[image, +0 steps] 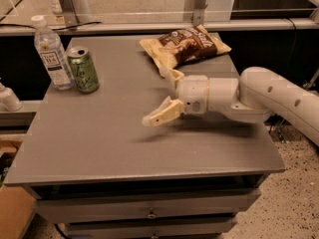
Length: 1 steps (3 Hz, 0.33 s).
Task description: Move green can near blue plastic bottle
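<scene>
Grey bench (99,133) holds the small shiny green metal can (83,69) just beside the clear plastic water bottle (52,54). The task looks done. The pale end effector (157,97) hangs open and empty, well apart.

cream tool (157,97) above grey table (99,138), green can (83,69), brown chip bag (187,46)

green can (83,69) upright, just beside upright blue plastic bottle (52,54), tool (157,97) well apart, splayed wide

light: warm, overhead | shadow: soft, under gripper (155,96) above table (99,153) centre
</scene>
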### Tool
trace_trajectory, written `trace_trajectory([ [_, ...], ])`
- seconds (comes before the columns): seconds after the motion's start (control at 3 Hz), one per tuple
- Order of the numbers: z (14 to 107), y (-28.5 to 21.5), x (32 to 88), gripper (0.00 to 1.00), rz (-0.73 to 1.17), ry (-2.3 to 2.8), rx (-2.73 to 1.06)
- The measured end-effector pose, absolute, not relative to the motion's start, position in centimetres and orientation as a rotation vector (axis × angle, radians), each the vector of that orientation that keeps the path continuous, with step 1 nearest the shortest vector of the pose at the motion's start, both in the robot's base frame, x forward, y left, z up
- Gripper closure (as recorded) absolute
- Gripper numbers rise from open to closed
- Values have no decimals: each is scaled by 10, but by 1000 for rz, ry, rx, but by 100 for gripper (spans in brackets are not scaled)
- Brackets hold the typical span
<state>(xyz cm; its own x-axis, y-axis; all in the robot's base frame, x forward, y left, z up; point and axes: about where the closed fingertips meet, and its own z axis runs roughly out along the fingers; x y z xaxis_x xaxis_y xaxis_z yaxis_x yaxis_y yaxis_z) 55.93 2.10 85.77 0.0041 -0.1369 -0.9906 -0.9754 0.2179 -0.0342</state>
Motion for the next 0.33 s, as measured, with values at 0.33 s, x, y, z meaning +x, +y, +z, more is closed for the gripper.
trace_trajectory([
  [0.33,857,12,556,0,958,1394,-1142],
])
